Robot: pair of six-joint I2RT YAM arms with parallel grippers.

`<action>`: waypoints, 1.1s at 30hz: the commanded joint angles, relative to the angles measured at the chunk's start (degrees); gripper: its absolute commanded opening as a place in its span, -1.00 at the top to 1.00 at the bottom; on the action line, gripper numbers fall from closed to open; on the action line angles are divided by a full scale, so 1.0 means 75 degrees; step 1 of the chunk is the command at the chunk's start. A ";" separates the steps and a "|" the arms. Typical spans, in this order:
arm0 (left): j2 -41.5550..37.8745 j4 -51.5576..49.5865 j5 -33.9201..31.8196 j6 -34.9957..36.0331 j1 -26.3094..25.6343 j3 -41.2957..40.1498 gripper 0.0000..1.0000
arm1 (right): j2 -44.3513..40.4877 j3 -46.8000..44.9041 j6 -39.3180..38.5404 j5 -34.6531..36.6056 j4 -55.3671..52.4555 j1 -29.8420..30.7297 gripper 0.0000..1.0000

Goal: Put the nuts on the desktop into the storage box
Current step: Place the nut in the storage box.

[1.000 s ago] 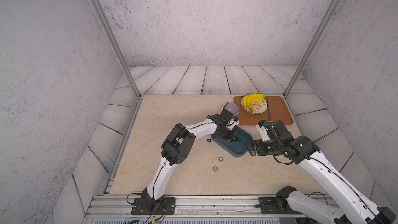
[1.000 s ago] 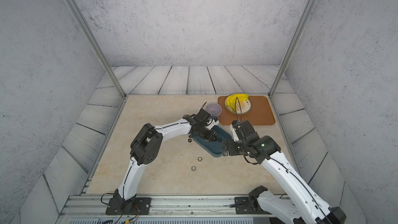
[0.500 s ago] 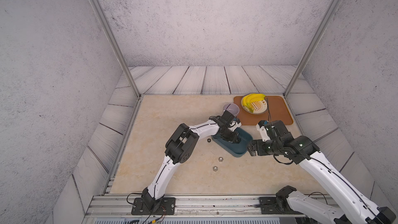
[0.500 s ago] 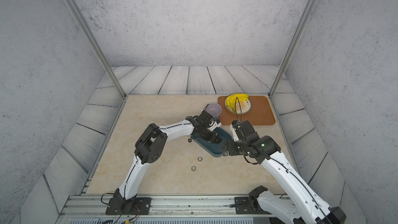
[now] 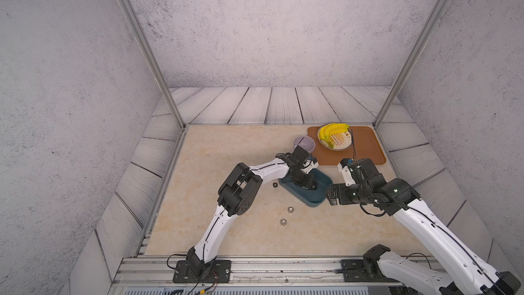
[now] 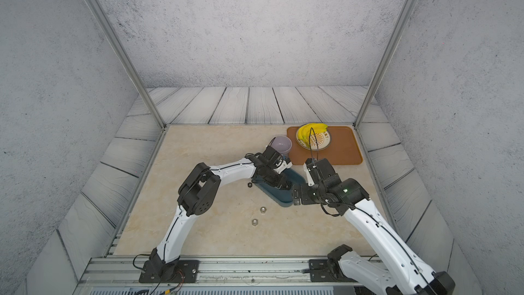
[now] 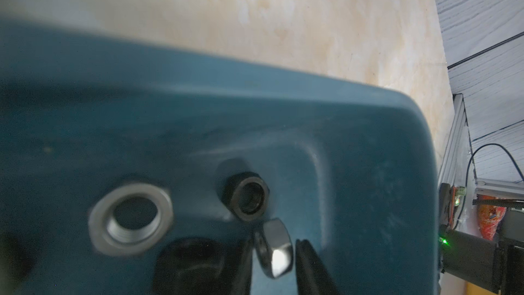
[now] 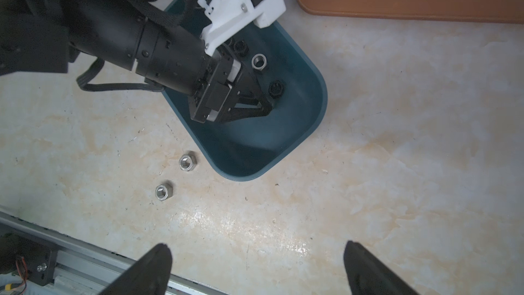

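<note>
Storage box [image 5: 321, 185]: dark teal tub, just right of centre in both top views, set askew on the desktop [image 5: 226, 148].

Contents, right wrist view: flat silver nut [image 8: 259, 61], black nut [image 8: 241, 48] close beside it, second black nut [image 8: 276, 88] a little apart, next to the claw tips.

Left gripper [image 8: 270, 106]: reaches down into the box, tips close to its floor. Left wrist view: jaws narrow, with a silver nut on edge [image 7: 273, 252] standing tilted between the fingers [image 7: 312, 268]. It is close to both. Pinched or loose: cannot tell.

On the desktop:
- Lone black nut [image 5: 274, 185], just beside the box's left wall.
- Upper silver nut [image 5: 290, 209] and lower silver nut [image 5: 283, 221], near each other, below the box towards the frame bottom and clear of it.

Right gripper [image 8: 256, 245]: jaws spread wide over the desktop. In a top view [image 5: 330, 195] it sits just beside the box's lower right corner, facing it. Contact cannot be judged.

Farther out: lilac bowl [image 5: 304, 143] above the box, near the left arm's wrist. Orange-brown tray [image 5: 365, 151] is to the upper right of the box and carries a plate [image 5: 344, 144] with bananas [image 5: 331, 131].
</note>
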 commanded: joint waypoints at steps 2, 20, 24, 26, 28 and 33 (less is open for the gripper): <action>-0.0318 -0.0117 -0.0024 0.0150 -0.0023 -0.0015 0.13 | 0.0118 -0.0062 0.0146 0.0192 -0.0086 -0.0001 -0.98; -0.2064 -0.1014 -0.0991 0.0859 -0.0011 -0.0147 -0.19 | 0.0150 0.0195 0.0133 0.0192 -0.0175 0.0031 -0.99; -0.2813 -0.1147 -0.1353 0.1063 0.0064 -0.0557 -0.24 | 0.0178 0.0172 0.0133 0.0043 -0.0152 0.0025 -0.99; -0.3176 -0.1195 -0.1585 0.1041 0.0126 -0.0831 -0.27 | 0.0198 0.0195 0.0108 -0.0122 -0.0128 0.0024 -0.99; -0.3571 -0.1243 -0.1737 0.1023 0.0219 -0.1159 -0.30 | 0.0200 0.0250 -0.0023 -0.0542 -0.0092 0.0022 -0.99; -0.4591 -0.1239 -0.1952 0.0933 0.0420 -0.2082 -0.36 | 0.0164 0.0195 -0.0157 -0.1542 0.0232 0.0026 -0.99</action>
